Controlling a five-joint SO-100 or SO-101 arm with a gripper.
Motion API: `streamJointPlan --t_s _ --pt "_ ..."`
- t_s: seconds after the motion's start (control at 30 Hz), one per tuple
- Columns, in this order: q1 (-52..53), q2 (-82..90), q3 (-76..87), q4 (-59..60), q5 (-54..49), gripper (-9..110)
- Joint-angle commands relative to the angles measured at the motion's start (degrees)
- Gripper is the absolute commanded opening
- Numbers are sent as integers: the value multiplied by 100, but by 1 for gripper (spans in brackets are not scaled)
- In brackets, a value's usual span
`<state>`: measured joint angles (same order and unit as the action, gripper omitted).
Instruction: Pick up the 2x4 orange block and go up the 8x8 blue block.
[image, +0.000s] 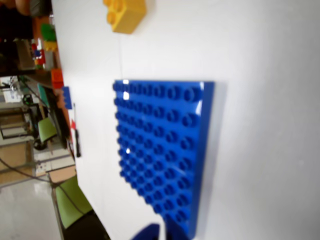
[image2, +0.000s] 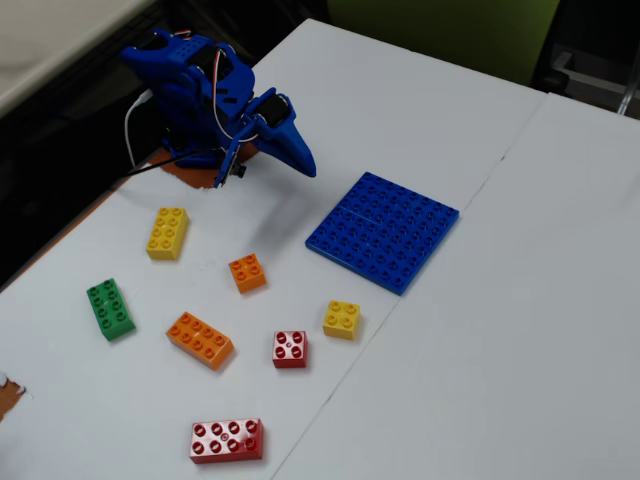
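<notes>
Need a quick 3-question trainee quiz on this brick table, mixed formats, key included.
1. True or false: the 2x4 orange block lies on the 8x8 blue block.
2. Which brick lies nearest the 2x4 orange block in the fixed view? A) small orange brick B) long red brick C) long yellow brick
3. Fill in: the pincer holds ____.

Key: 1 false; 2 A; 3 nothing

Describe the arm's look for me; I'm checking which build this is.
In the fixed view, the arm is glossy blue plastic with black motors at the joints and chunky angular segments. Its gripper tapers to pointed blue jaws. Thin white, red and black cables loop along the body. No markings or labels are visible.
</notes>
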<state>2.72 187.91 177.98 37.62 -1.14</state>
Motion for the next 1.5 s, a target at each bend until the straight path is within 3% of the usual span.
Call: streamJointPlan --t_s 0.0,1.1,1.47 --pt "-26 237 246 9 26 0" --pt "-79 220 237 9 -53 0" --pt "35 -896 -976 343 -2118 0"
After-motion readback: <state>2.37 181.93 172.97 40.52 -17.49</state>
